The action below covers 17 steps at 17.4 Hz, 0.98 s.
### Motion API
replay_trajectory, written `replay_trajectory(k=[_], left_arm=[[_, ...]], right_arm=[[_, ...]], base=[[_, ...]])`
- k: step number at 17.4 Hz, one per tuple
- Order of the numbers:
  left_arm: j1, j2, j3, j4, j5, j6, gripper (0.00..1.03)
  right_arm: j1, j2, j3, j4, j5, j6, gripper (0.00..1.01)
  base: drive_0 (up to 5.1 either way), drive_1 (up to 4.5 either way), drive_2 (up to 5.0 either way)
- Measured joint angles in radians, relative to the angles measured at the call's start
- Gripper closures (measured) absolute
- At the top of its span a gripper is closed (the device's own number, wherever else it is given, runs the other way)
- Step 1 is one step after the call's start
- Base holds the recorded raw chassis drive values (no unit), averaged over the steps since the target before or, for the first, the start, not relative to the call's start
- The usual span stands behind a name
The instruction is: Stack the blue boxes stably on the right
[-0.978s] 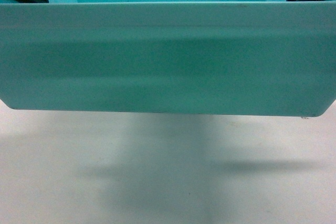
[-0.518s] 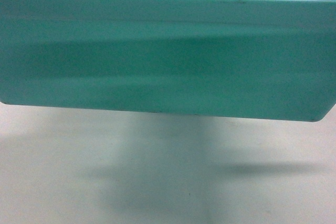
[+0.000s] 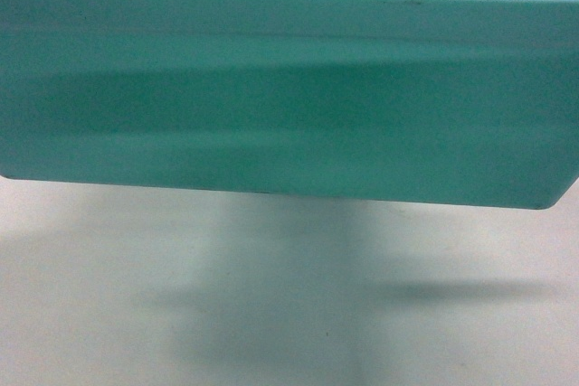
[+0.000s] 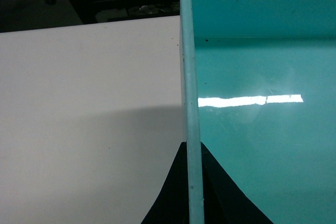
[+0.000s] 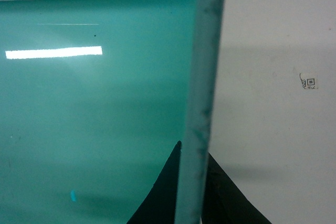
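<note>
The turquoise tub [image 3: 289,97] fills nearly the whole head view, its long near wall stretched from edge to edge, and its lower edge hangs clear above the white table [image 3: 289,314], where a soft shadow lies under it. Above that wall a strip of the tub's bright inside shows.

At the tub's left end, the left gripper [image 4: 190,182] straddles the rim: one dark finger [image 4: 168,192] sits on the outside of the wall, over the table, and the other on the glossy inside, the pale rim edge running straight up between them. It is clamped on the tub's wall.

At the tub's right end, same story. The right gripper [image 5: 191,187] has a dark finger [image 5: 163,187] inside the tub and one outside, pinching the scuffed rim between them. A strip of light glints on the tub's inner floor.

Out beyond that right wall, a small square code sticker [image 5: 310,82] lies on the table, well apart from the tub.

The dark-blue crate can't be picked out in any view.
</note>
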Motion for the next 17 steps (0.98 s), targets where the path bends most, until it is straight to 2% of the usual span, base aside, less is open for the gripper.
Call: replay_trajectory(k=[17], left_arm=[[0.0, -0.001, 0.0, 0.0, -0.002, 0.0, 1.01]], right_arm=[[0.0, 0.0, 0.0, 0.001, -0.002, 0.002, 0.93]], base=[[0.0, 0.0, 0.0]])
